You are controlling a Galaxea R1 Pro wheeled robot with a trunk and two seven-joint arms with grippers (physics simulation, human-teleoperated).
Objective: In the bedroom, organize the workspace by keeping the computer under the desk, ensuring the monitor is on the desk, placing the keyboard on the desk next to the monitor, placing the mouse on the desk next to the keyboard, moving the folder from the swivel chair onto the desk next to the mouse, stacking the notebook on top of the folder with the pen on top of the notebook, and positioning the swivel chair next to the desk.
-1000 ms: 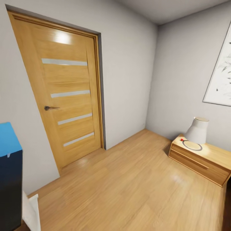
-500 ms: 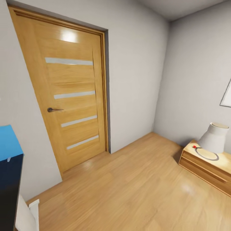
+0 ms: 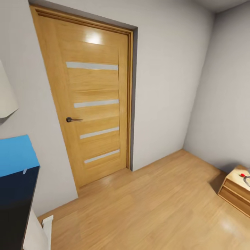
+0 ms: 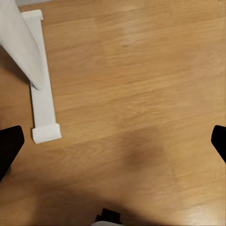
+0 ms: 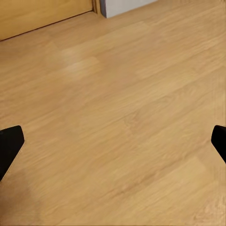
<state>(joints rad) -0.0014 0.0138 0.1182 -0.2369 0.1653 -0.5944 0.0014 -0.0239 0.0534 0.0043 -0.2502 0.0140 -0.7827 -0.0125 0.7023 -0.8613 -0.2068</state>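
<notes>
1. I judge the step as transit: I face the closed door point(image 3: 95, 104), not the worktop.
2. Left end effector point(image 4: 113, 141) and right end effector point(image 5: 113, 139) are spread wide, empty, over floor point(image 5: 122, 108).
3. A blue-topped dark object point(image 3: 15, 173) at my left may be the folder; I cannot confirm.
4. Next: turn toward the worktop.
5. Clearance: open floor ahead; nightstand point(image 3: 238, 189) right, white leg point(image 4: 42, 94) near left.

Left black two-finger end effector point(image 4: 113, 141) spread wide, nothing between the fingertips. Right black two-finger end effector point(image 5: 113, 141) likewise wide apart, empty.
</notes>
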